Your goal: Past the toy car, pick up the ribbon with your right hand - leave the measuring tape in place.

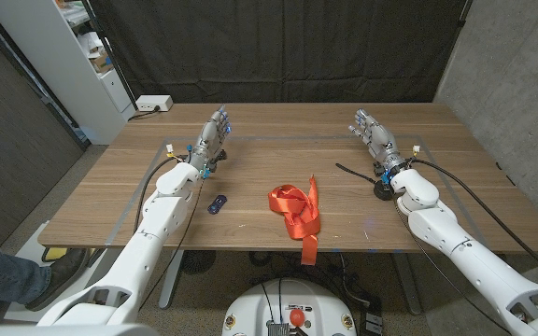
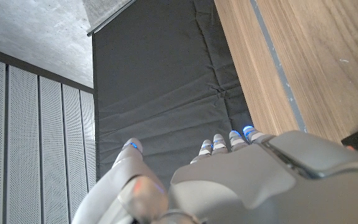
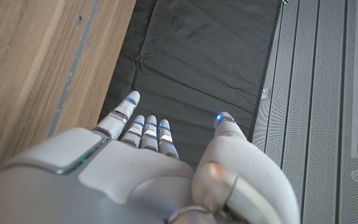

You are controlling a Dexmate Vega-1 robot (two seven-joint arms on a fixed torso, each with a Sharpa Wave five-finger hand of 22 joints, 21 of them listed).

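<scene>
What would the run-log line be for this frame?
stage: pre-reach | right hand: open, away from ribbon | left hand: open | ribbon: near table edge, untouched | toy car: left of ribbon

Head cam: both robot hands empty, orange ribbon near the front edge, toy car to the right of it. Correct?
Not quite. In the head view the toy car lies left of the ribbon, not right. The rest holds: left robot hand and right robot hand hold nothing, and the ribbon lies near the front edge.

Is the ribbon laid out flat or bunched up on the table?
Bunched. In the head view the orange ribbon sits in a looped heap near the table's front edge, one tail hanging over it; neither hand touches it.
</scene>
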